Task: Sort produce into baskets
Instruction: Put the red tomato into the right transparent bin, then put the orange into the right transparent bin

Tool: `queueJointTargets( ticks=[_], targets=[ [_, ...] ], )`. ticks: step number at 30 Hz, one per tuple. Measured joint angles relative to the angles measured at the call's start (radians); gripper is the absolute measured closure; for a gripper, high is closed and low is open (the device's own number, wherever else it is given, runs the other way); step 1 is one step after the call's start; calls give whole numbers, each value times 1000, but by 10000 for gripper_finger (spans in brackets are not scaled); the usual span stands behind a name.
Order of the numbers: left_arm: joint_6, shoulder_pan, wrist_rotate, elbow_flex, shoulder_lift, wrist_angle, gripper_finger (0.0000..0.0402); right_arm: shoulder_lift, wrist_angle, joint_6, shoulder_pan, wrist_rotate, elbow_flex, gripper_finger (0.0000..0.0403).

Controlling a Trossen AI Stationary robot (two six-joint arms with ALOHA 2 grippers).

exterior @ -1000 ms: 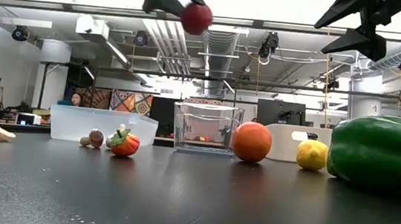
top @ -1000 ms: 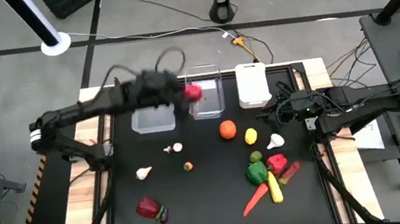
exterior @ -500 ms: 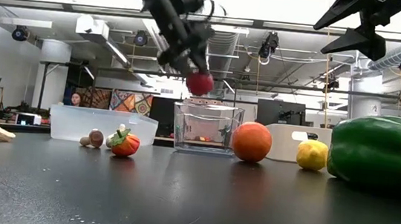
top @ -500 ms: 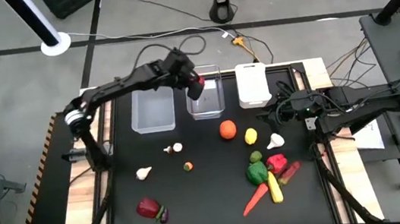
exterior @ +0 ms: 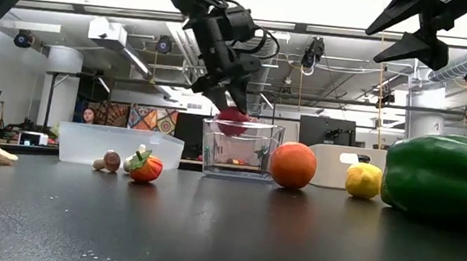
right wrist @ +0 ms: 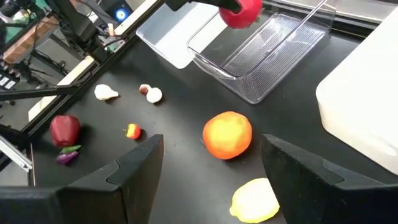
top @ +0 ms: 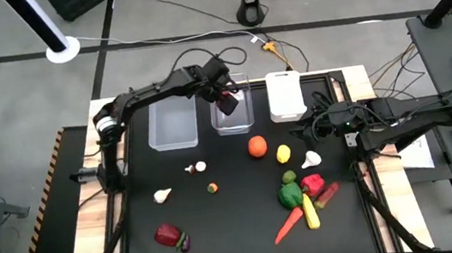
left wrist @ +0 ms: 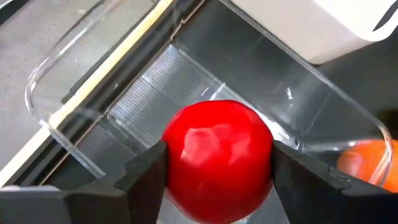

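Three baskets sit in a row along the far edge of the black tabletop (top: 221,231): a clear basket (top: 172,124) on the left, a second clear basket (top: 232,108) in the middle, and a white basket (top: 285,95) on the right.

Loose produce on the tabletop: one orange (top: 257,146), one lemon (top: 284,153), one garlic bulb (top: 311,159), one green pepper (top: 290,194), one carrot (top: 287,225), one corn cob (top: 310,211), and a red piece (top: 312,184) tucked among them. Over on the left side there is one dark red piece (top: 167,234) with a purple bit (top: 183,243) just beside it, one pale piece (top: 162,196), two mushrooms (top: 197,168) and one small orange-and-green piece (top: 212,187).

The left arm stretches from the table's left edge across the top of the left basket, elbow raised, wrist angled down over the middle basket. The left gripper (left wrist: 217,180) has its fingers (left wrist: 146,174) clamped on either side of one red apple (left wrist: 217,162), which hangs at the rim of the middle clear basket, just dipping inside in the low view.

The right arm lies folded along the right edge of the tabletop, raised well above it. The right gripper (right wrist: 208,168) points across the produce with its fingers spread apart and nothing between them; orange and lemon lie ahead of it.
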Motion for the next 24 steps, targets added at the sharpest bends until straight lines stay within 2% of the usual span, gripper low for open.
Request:
queueJointTargets(
  ticks=[6, 15, 24],
  targets=[
    [7, 1, 0, 18, 7, -1, 123, 0, -2, 0, 0, 0, 0, 140],
    [6, -3, 0, 18, -8, -25, 123, 0, -3, 0, 0, -2, 0, 137],
    [4, -55, 0, 15, -150, -123, 124, 10, -3, 39, 0, -6, 0, 136]
  ],
)
